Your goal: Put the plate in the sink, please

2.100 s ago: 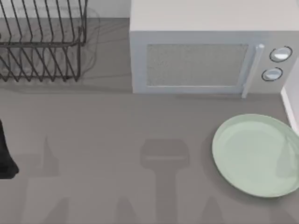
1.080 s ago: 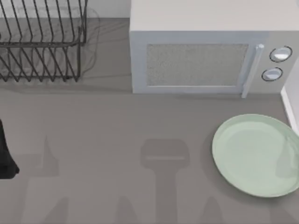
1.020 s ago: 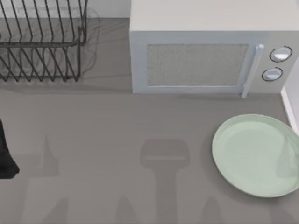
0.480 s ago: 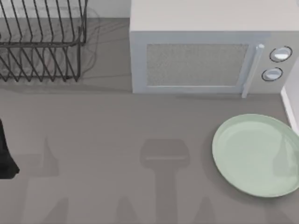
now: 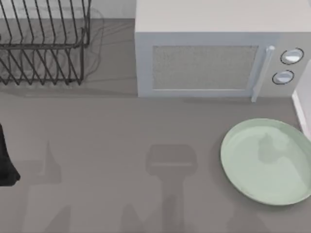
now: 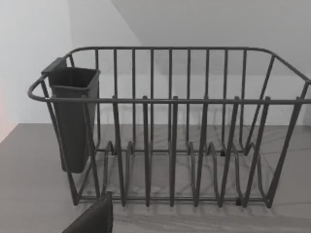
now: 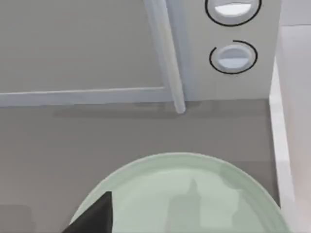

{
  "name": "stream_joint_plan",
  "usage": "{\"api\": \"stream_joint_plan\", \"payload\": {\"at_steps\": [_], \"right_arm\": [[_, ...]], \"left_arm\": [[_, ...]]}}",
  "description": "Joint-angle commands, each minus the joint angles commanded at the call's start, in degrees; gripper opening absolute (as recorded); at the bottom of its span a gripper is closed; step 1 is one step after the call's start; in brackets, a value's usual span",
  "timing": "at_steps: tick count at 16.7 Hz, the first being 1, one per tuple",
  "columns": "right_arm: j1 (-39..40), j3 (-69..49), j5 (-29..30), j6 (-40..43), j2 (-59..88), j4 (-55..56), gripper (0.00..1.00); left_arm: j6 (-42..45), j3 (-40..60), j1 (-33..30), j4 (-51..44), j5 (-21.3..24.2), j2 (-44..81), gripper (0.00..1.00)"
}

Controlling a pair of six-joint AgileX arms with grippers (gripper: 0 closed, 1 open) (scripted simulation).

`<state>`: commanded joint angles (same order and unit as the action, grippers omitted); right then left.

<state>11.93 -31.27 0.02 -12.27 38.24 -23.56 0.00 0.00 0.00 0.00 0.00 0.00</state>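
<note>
The plate lay flat on the grey counter at the lower right of the frame, a soft shadow across its surface. Behind it, along the upper right, stood the microwave with 2 round knobs. A wire dish rack occupied the upper left.

Open counter lies left of the plate; the microwave crowds behind it, a white wall beside it.
</note>
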Motion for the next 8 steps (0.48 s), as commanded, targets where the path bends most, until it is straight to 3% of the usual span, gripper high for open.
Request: {"api": "stream_joint_plan", "payload": {"at_steps": [8], "right_arm": [[13.0, -34.6, 0.0, -13.4, 47.6, -25.8, 1.00]], "left_arm": [[0.0, 0.0, 0.0, 0.0, 0.0, 0.0, 1.00]]}}
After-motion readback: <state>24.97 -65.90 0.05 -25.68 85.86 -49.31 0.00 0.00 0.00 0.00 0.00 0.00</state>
